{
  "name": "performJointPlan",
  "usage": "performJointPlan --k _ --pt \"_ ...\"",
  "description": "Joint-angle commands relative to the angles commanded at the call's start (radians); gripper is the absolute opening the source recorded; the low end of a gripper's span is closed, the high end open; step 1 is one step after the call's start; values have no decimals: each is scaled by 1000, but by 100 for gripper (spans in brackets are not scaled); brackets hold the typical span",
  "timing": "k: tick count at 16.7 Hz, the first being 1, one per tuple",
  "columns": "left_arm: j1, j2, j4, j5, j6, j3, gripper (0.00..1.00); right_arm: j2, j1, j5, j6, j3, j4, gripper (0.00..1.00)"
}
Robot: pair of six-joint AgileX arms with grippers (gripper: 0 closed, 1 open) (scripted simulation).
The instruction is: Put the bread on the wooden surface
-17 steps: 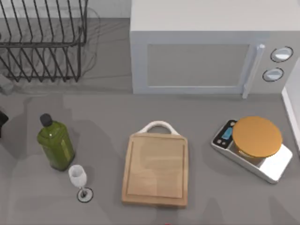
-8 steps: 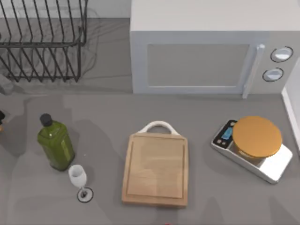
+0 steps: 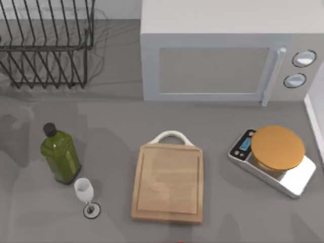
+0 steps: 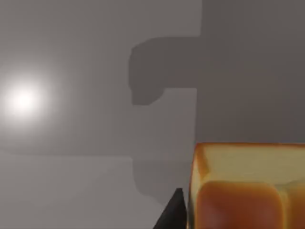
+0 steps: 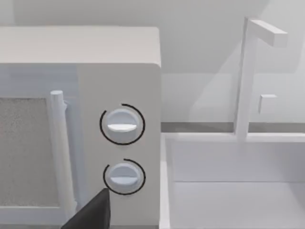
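A second ago the dark tip of my left arm showed at the bench's left edge, level with the bottle. It shrank, and now it has slipped past that edge, leaving a soft shadow on the grey top there. I judge I have lifted off and the carry to the board is starting.

My left gripper [image 4: 228, 217] appears closed on the bread [image 4: 248, 176]. One dark finger [image 4: 174, 214] presses its side, with bare bench below; I cannot see the other finger.

Near the front edge, the cutting board [image 3: 168, 183] lies bare, so the bread is not yet on it. Left of it, the wine glass [image 3: 84, 191] looks empty, and the bottle [image 3: 60, 155] behind it holds green liquid. Toward the right edge, the scale [image 3: 276, 159] has nothing on its disc. At the back, the microwave [image 3: 223, 55] has its door closed, and the dish rack [image 3: 45, 43] in the back left corner holds nothing.

My right gripper [image 5: 93, 214] is parked facing the microwave's knobs.
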Motion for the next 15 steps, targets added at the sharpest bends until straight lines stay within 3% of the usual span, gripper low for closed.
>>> performJointPlan --k 6,15 --pt "-2 -65 -258 -1 -3 157 0 0 0 0 0 0 0 100" --pt "-22 -74 -282 -2 54 190 0 0 0 0 0 0 0 100"
